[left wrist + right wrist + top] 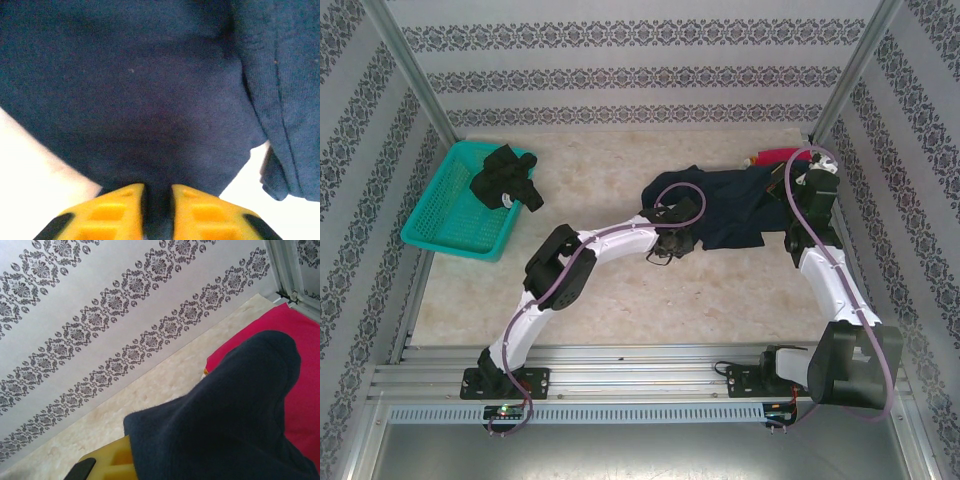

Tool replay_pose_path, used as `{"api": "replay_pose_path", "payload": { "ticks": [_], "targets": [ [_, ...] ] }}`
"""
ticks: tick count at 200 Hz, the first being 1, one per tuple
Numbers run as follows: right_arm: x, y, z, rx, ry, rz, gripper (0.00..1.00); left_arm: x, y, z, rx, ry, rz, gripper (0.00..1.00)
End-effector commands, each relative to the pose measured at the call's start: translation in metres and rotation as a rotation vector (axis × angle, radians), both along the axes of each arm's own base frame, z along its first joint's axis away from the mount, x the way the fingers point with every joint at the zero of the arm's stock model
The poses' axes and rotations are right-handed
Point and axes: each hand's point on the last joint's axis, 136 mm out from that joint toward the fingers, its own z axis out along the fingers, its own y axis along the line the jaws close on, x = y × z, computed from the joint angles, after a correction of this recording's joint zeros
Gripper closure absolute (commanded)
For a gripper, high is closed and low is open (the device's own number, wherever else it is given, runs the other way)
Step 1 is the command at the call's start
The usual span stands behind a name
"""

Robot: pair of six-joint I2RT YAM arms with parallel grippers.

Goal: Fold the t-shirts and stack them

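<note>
Navy t-shirt [150,100] clamped in left gripper [157,195], red t-shirt [300,350] beside it

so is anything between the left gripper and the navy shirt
Nothing visible. The left gripper is right at the navy shirt, with a fold of its cloth between the yellow fingers.

navy t-shirt [730,205], red t-shirt [775,155], teal basket [448,218]

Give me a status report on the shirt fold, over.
Left gripper shut on navy t-shirt. Right gripper shut, navy cloth draped over it. Red t-shirt just behind; black t-shirt in teal basket. Nothing in the way.
</note>
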Motion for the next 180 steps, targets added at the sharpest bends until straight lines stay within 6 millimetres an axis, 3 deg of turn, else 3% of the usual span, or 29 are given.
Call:
{"api": "replay_pose_path", "payload": {
  "ticks": [1,8,45,88,112,141,180],
  "targets": [
    [-0.005,0.0,0.014,0.013,-0.048,0.016,1.0,0.006,0.014,0.002,0.044,-0.015,0.023,0.94],
    [-0.005,0.0,0.016,0.016,-0.053,0.021,1.0,0.011,0.019,0.006,0.041,-0.03,0.036,1.0],
    [-0.005,0.014,0.049,0.044,-0.116,0.109,1.0,0.049,0.069,0.047,-0.004,-0.163,0.135,1.0],
    [-0.019,0.03,0.125,0.039,-0.278,0.197,1.0,0.083,0.169,0.141,0.005,-0.387,0.3,1.0],
    [-0.033,0.034,0.165,0.032,-0.362,0.215,1.0,0.09,0.22,0.186,0.006,-0.48,0.37,1.0],
    [-0.043,0.042,0.212,0.065,-0.458,0.267,1.0,0.095,0.261,0.241,0.009,-0.549,0.407,1.0],
    [-0.088,0.045,0.264,0.036,-0.603,0.251,1.0,0.068,0.306,0.307,0.003,-0.689,0.494,1.0]
  ]
}}
